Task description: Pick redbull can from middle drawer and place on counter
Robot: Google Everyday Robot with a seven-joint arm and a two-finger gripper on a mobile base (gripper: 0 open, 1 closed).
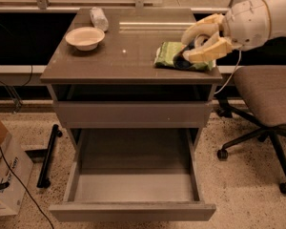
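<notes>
Redbull can (182, 61) is pinched in my jaws at upper right, well above the bench (133, 56) by a green bag (166, 54), likely for release.

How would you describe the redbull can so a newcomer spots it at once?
Find the brown counter; at its right edge sits the cream gripper. The redbull can is the small dark object in its jaws, over a green packet; the bowl and bottle are pale, at the other end.
</notes>
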